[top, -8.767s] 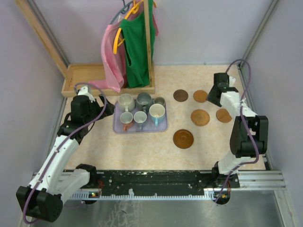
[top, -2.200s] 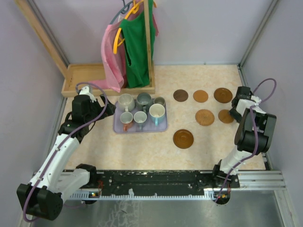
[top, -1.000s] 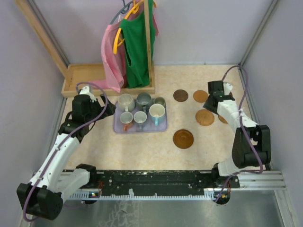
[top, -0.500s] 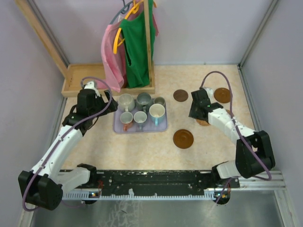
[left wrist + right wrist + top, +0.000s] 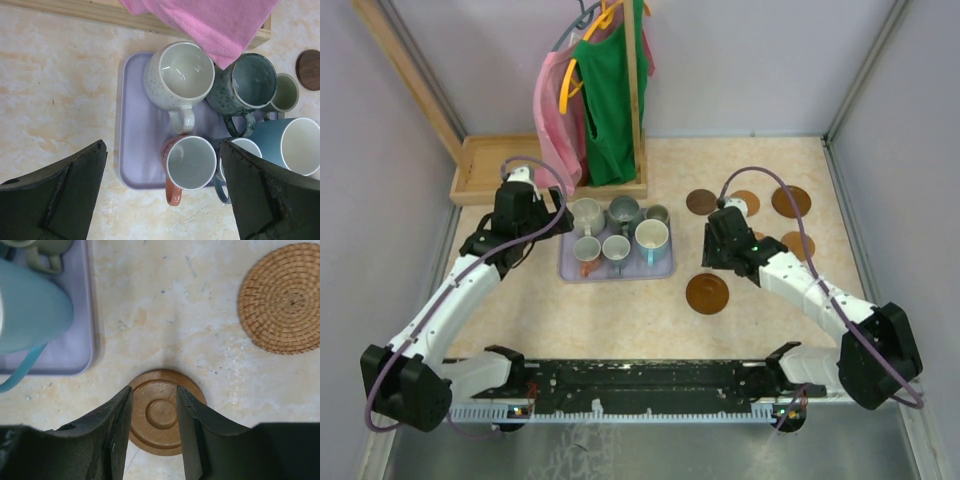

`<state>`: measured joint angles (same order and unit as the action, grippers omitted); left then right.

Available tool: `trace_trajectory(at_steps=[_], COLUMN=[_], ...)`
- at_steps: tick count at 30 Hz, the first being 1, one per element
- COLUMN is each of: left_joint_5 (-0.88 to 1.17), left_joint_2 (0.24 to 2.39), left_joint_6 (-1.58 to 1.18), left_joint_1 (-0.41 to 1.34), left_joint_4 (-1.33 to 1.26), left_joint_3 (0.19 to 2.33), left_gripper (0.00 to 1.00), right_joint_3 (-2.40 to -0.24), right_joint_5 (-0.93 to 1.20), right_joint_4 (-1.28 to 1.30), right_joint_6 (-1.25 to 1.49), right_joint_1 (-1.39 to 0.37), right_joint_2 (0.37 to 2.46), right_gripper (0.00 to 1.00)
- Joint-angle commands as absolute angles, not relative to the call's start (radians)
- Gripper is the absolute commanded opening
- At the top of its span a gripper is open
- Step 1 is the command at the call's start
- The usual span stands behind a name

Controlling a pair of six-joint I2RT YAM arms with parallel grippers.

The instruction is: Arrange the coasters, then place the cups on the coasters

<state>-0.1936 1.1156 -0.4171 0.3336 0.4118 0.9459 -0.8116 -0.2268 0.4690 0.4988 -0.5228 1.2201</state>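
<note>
Right of the lavender tray (image 5: 620, 276), the right gripper (image 5: 154, 392) hangs over the wooden coaster (image 5: 161, 412), jaws part-way apart and holding nothing. The disc lies flat on the table (image 5: 620, 320), nearest the arms, well apart from the other coasters (image 5: 791, 201) grouped toward the far right; a woven coaster (image 5: 282, 297) lies beyond it. All six cups (image 5: 190, 162) stand on the tray, with the left gripper (image 5: 162, 150) spread to its full width above them, empty.

Step in hand, as judged: fetching this stray disc into line with the rest. The disc appears thin and wider than the present gap, so a straight descent would likely land both fingers on its face. A wider opening centred on the disc, or a pinch across its near rim, looks the better approach. The fingers are not touching it. The blue cup (image 5: 30, 310) and the tray edge stand close on one side, so any slide should run away from them.
</note>
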Motion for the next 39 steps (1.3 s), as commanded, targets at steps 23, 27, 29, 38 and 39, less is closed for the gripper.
trace_trajectory(at_steps=[23, 27, 29, 38, 39], left_joint_5=[-0.155, -0.156, -0.158, -0.171, -0.173], left_joint_2=[1.109, 1.113, 1.116, 1.12, 1.118], left_joint_6=[-0.415, -0.42, -0.423, -0.421, -0.418], left_joint_1=[0.353, 0.358, 0.362, 0.376, 0.376], left_joint_4=[0.367, 0.367, 0.366, 0.366, 0.367], left_joint_3=[0.942, 0.94, 0.938, 0.938, 0.937], left_gripper=[1.0, 1.0, 1.0, 1.0, 1.0], right_joint_3=[-0.659, -0.635, -0.632, -0.64, -0.641], right_joint_5=[-0.256, -0.266, -0.264, -0.279, -0.281], right_joint_4=[0.46, 0.447, 0.433, 0.393, 0.388], right_joint_6=[0.665, 0.668, 0.664, 0.663, 0.663], right_joint_1=[-0.718, -0.718, -0.718, -0.718, -0.718], right_joint_2=[1.257, 1.26, 1.269, 1.34, 1.348], right_gripper=[0.33, 0.32, 0.32, 0.28, 0.28])
